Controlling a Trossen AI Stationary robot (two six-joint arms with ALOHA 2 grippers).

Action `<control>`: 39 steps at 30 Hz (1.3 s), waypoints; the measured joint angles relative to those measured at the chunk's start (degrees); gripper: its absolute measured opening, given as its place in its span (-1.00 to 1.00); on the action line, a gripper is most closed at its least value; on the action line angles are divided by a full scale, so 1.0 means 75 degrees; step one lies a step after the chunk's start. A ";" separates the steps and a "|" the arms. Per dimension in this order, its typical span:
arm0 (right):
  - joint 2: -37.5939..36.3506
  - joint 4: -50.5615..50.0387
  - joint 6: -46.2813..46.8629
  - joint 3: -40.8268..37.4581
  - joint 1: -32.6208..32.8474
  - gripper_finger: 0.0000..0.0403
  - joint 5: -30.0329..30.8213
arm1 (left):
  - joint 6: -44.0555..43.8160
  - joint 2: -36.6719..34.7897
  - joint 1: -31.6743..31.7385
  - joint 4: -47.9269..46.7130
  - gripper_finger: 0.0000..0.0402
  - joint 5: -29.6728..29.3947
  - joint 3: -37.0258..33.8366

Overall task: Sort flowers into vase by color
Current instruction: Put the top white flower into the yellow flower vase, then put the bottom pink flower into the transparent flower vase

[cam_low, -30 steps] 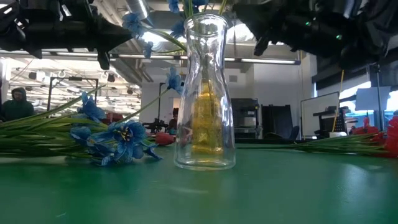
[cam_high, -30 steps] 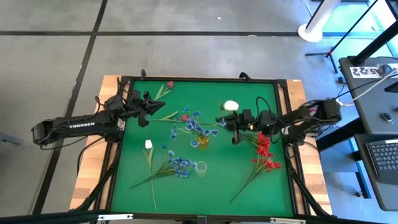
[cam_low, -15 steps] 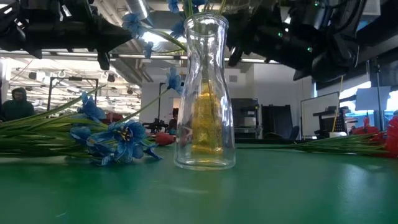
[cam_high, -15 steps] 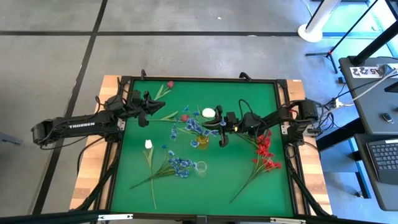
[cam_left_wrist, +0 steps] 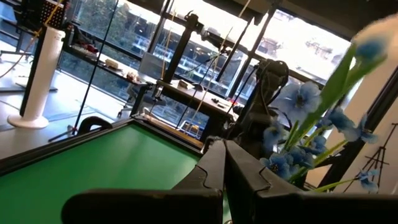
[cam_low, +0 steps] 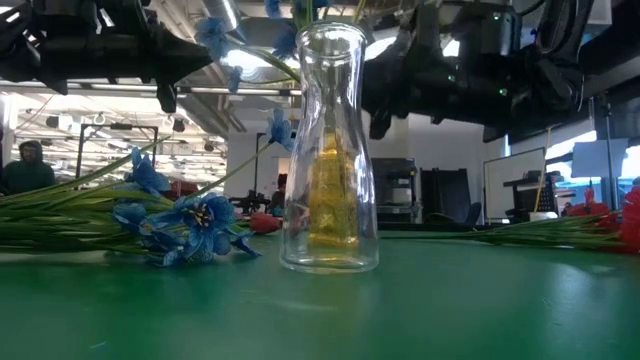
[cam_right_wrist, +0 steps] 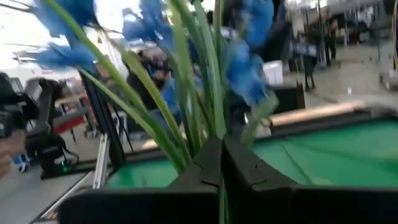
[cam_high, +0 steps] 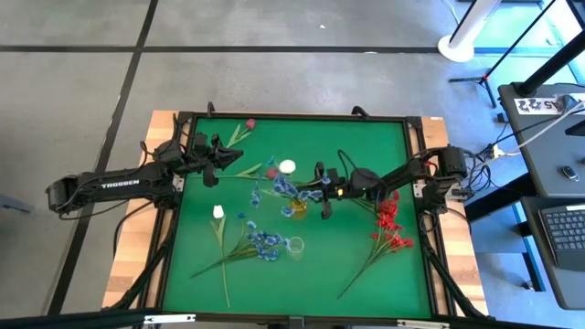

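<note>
Gripping a thin green stem of a white-budded artificial flower (cam_high: 288, 166), right gripper (cam_high: 321, 190) is hovering closed beside the amber glass vase (cam_high: 298, 206) holding blue sprays (cam_high: 285, 185); left gripper (cam_high: 212, 163) is waiting closed, empty, near the table's (cam_high: 366, 274) far-left part.

vase (cam_high: 298, 206) mid-mat, spray (cam_high: 286, 185) in it | second vase (cam_high: 294, 245) nearer front | loose sprays (cam_high: 388, 228) right

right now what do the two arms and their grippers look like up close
Both are slim black jointed arms. The left arm carries white TROSSEN lettering along its forearm link; the right arm has a rounded black joint housing near the table edge and thin black cables trailing off it. The left gripper and right gripper each have two matte black angular fingers.
</note>
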 joint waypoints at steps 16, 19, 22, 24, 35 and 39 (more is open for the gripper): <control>-0.0518 -0.1951 0.0443 -0.0003 -0.0020 -0.10 -0.0792 | 0.0053 0.0000 0.0000 -0.0017 -1.00 0.0010 0.0000; -0.0800 -0.2416 0.0398 -0.0003 -0.0020 0.02 -0.0792 | 0.0052 0.0003 -0.0002 -0.0017 -1.00 0.0010 0.0000; -0.1110 -0.2844 0.0191 -0.0003 -0.0020 0.10 -0.0668 | 0.0052 0.0003 0.0000 -0.0017 -1.00 0.0010 0.0000; -0.1340 -0.3191 0.0039 -0.0003 -0.0020 0.13 -0.0560 | 0.0050 0.0003 0.0000 -0.0017 -1.00 0.0010 0.0000; -0.2851 -0.5594 -0.0604 -0.0003 -0.0020 0.14 0.0262 | 0.0047 0.0000 -0.0003 -0.0015 -1.00 0.0007 0.0000; -0.3423 -0.6327 -0.0796 -0.0003 -0.0020 0.14 0.0541 | 0.0045 0.0000 -0.0003 -0.0016 -1.00 0.0007 0.0002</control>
